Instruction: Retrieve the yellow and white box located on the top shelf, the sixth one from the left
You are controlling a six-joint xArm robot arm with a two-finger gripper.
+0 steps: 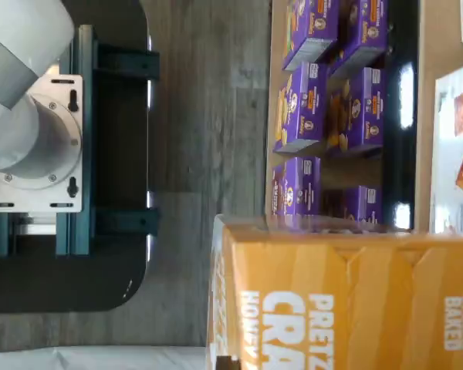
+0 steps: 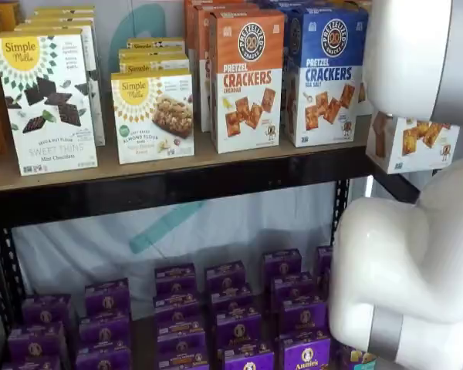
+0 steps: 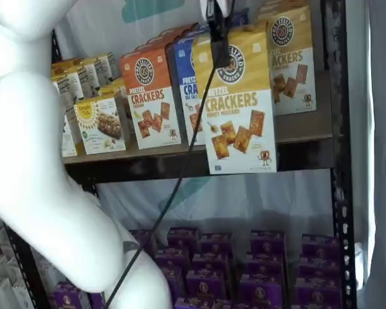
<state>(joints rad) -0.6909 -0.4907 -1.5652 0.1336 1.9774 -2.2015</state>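
Yellow and white box [image 3: 239, 106] is seen hanging in front of the top shelf [image 3: 199, 161], its base lower than the black front rail, clear of the board, with the black suction tool pressed on its upper front face and a cable trailing down beside it. In the other shelf view only its white lower part [image 2: 411, 143] shows, past the right end of the top shelf [image 2: 177, 181] and partly hidden by the white arm [image 2: 409, 254]. In the wrist view its yellow band [image 1: 347, 301] fills the near corner. Three pretzel cartons are counted in the front row on the board: one orange-topped carton [image 3: 149, 96], one blue-topped carton [image 3: 188, 90] partly covered by the held box, and one yellow-topped carton [image 3: 291, 61] behind and to the right. One almond flour bar box [image 2: 153, 116] and one mint chocolate box [image 2: 48, 100] are seen further left. Many small purple boxes [image 2: 239, 324] are ranged on the lower level; an exact count cannot be made.
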